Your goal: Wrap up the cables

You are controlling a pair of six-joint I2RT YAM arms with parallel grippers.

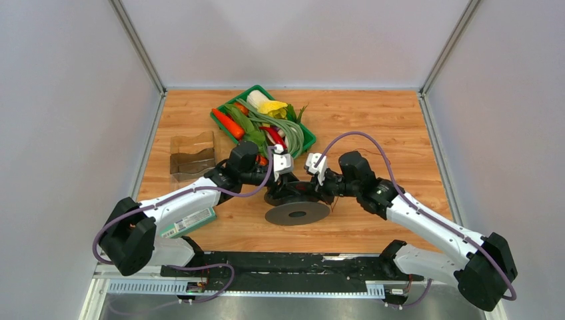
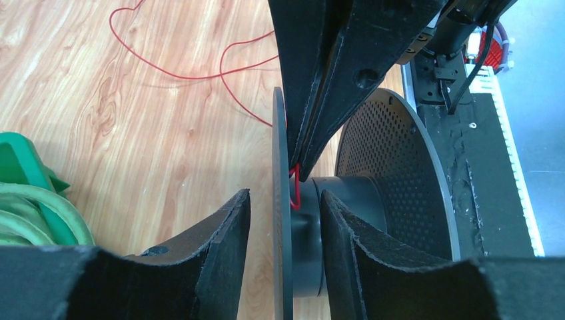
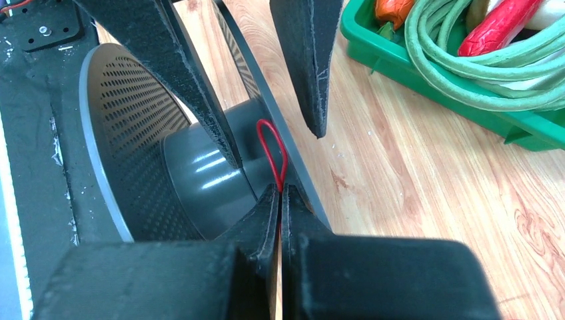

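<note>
A black spool (image 1: 298, 212) with two perforated flanges lies on the wooden table between the two arms. The thin red wire (image 2: 173, 75) trails in loops over the wood, and one end forms a small loop (image 3: 272, 148) against the spool's hub. My right gripper (image 3: 280, 190) is shut on this loop, its tips between the flanges. In the left wrist view it comes down from above (image 2: 298, 175). My left gripper (image 2: 283, 207) is open, its fingers (image 2: 220, 240) straddling one flange (image 2: 282, 153) without clamping it. In the top view both grippers, left (image 1: 283, 190) and right (image 1: 312, 189), meet at the spool.
A green tray (image 1: 223, 123) of toy vegetables, with pale green bean strands (image 3: 466, 73), stands just behind the spool. A brown transparent holder (image 1: 193, 157) sits at the left. A black rail (image 1: 280, 263) runs along the near edge.
</note>
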